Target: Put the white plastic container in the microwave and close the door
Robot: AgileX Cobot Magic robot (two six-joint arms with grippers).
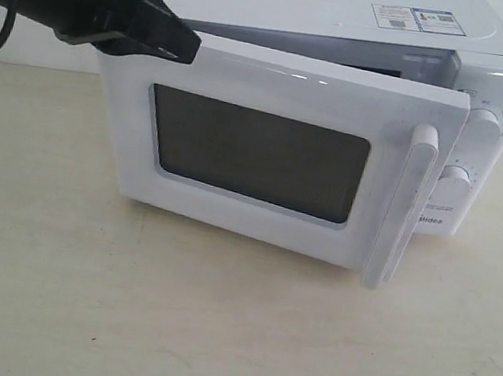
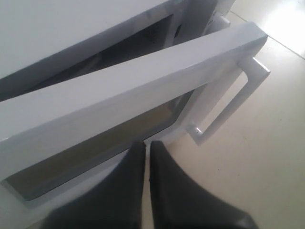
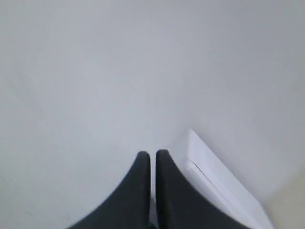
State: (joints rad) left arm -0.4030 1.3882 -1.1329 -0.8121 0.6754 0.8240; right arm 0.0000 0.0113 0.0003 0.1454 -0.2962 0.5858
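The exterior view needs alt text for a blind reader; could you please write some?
A white microwave sits on a beige table with its door ajar, nearly shut. The left gripper, black fingers together, is at the door's upper corner opposite its handle.

- The door [image 1: 276,75] is white plastic, smooth and shiny, with light glinting along its top edge.
- Its window [image 1: 256,152] is dark and glossy.
- The left gripper [image 1: 182,47], upper left of the frame, is black and dull, maybe plastic.
- The table [image 1: 80,295] is pale and matt, a bit scuffed.
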